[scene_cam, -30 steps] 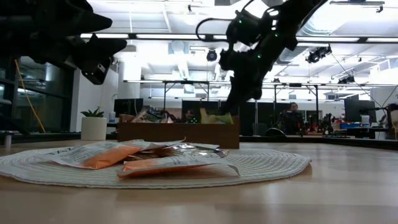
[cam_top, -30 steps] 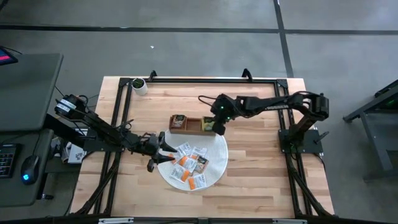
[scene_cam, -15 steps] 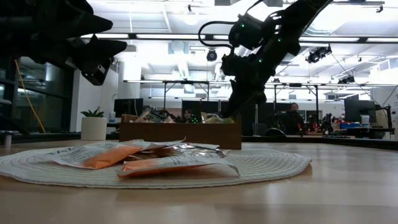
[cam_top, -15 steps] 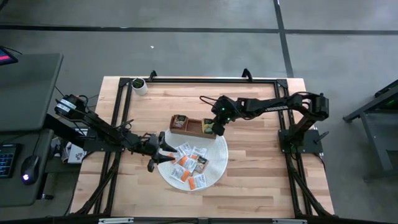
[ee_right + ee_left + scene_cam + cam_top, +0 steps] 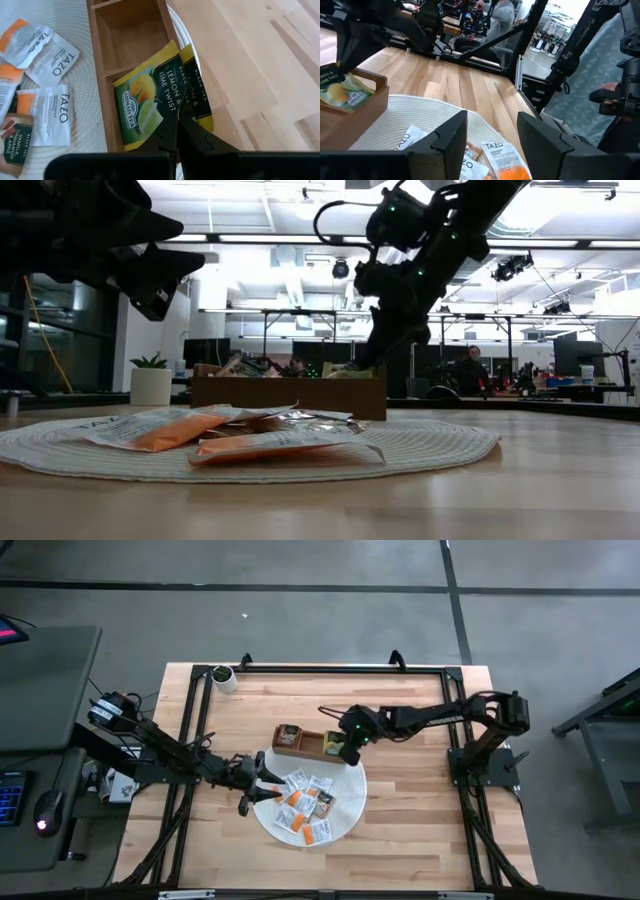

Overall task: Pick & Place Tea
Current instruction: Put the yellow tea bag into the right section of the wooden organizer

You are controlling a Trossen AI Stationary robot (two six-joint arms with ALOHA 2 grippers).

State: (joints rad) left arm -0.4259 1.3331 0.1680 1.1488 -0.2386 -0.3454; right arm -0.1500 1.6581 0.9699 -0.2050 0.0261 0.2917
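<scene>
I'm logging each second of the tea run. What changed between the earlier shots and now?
The right gripper, shut, sank lower over the tray's right-end compartment, pressing on the green lemon packets lying there. Nothing was picked up or let go. The left gripper, the mat and the loose packets stayed put.

overhead, table-level, two wrist views
</scene>
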